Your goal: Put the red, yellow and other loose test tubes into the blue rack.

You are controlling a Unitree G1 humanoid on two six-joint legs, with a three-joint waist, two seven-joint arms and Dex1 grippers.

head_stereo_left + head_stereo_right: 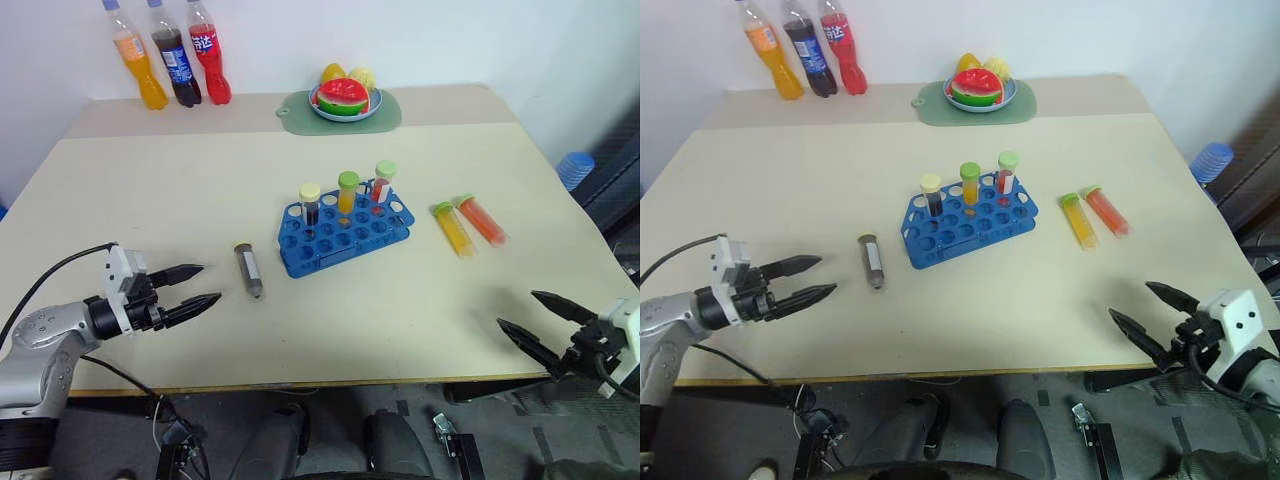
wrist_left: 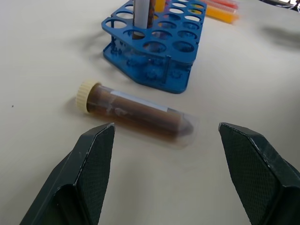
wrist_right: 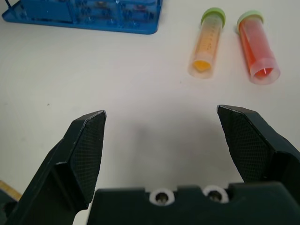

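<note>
The blue rack (image 1: 345, 234) stands mid-table with three capped tubes upright in its back row. A brown tube (image 1: 248, 268) with a pale yellow cap lies on the table left of the rack, seen close up as the brown tube (image 2: 138, 112). Right of the rack lie a yellow tube (image 1: 452, 228) and a red tube (image 1: 482, 218), both green-capped, side by side. My left gripper (image 1: 197, 287) hovers open a little left of the brown tube, pointing at it. My right gripper (image 1: 540, 322) is open near the table's front right edge, short of the yellow tube (image 3: 206, 44) and red tube (image 3: 257, 47).
Three drink bottles (image 1: 168, 55) stand at the back left corner. A plate of toy fruit (image 1: 346, 100) rests on a green mat at the back centre. A stack of blue cups (image 1: 574, 167) sits beyond the table's right edge. A cable runs from my left arm.
</note>
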